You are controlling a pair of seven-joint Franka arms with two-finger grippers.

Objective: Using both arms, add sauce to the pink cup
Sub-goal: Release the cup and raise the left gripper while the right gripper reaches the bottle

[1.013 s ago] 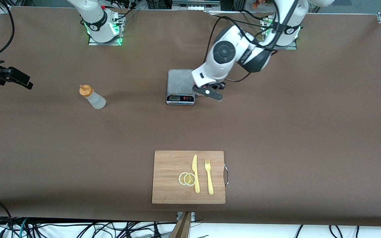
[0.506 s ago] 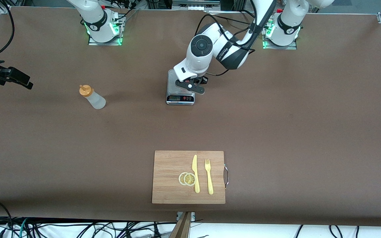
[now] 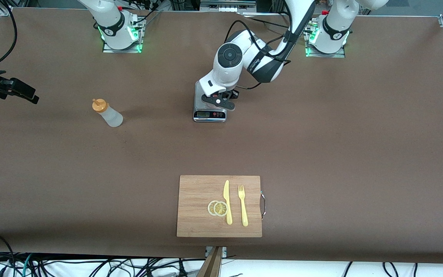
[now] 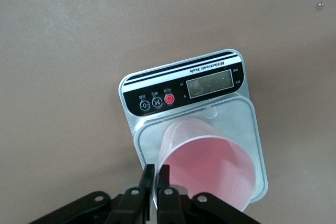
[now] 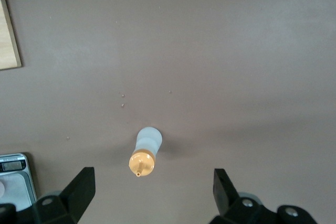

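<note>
The pink cup (image 4: pixel 207 163) is over the plate of a kitchen scale (image 4: pixel 184 85); whether its base touches the plate I cannot tell. My left gripper (image 4: pixel 157 174) is shut on the cup's rim wall, one finger inside and one outside. In the front view the left gripper (image 3: pixel 217 100) is over the scale (image 3: pixel 208 114), and the left hand hides the cup. The sauce bottle (image 3: pixel 107 112), whitish with an orange cap, stands on the table toward the right arm's end. My right gripper (image 5: pixel 153 179) hangs open high over the sauce bottle (image 5: pixel 145 153), well above it.
A wooden cutting board (image 3: pixel 198 204) lies near the front edge with a yellow knife (image 3: pixel 227 202), a yellow fork (image 3: pixel 243 206) and two lemon slices (image 3: pixel 217 208). Black equipment (image 3: pixel 14 90) juts in at the right arm's end of the table.
The left arm has swung its gripper from beside the scale to over the scale's plate, toward the right arm's end. The sauce bottle has stayed put.
</note>
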